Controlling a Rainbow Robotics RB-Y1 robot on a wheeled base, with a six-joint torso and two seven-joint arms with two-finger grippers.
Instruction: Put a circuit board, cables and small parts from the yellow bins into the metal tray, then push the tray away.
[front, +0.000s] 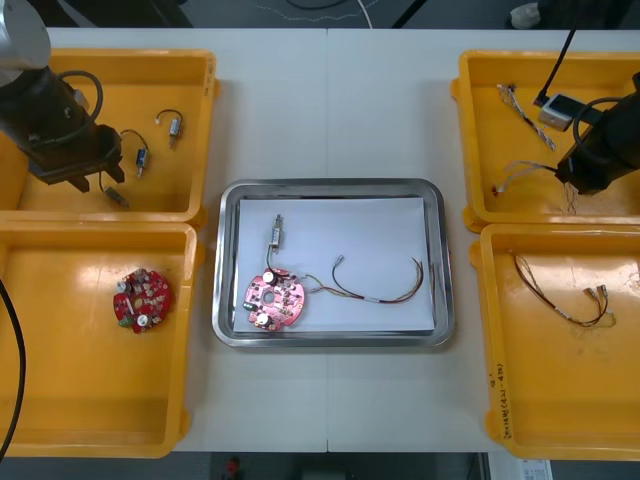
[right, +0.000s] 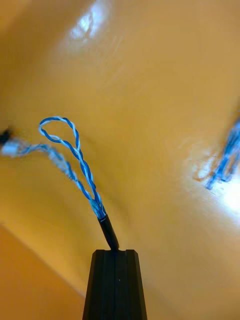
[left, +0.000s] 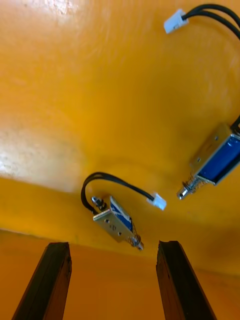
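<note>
My right gripper (right: 116, 252) is shut on a twisted blue and white cable (right: 75, 160), whose loop hangs free over the floor of the far right yellow bin (front: 475, 130). In the front view the right gripper (front: 572, 172) is over that bin, and the cable (front: 518, 176) trails toward the tray side. My left gripper (left: 114, 245) stands open over the far left yellow bin (front: 200, 130), with a small metal part (left: 116, 220) on black leads just beyond its fingertips. The metal tray (front: 228, 300) holds a red circuit board (front: 275, 297), a small metal part (front: 274, 235) and a red and yellow cable (front: 378, 290).
A second small metal part (left: 215, 160) lies near the left fingers, and others (front: 172, 124) are in that bin. The near left bin holds a circuit board (front: 143, 297). A red and yellow cable (front: 560, 292) lies in the near right bin, and another blue and white cable (front: 525, 112) in the far right bin.
</note>
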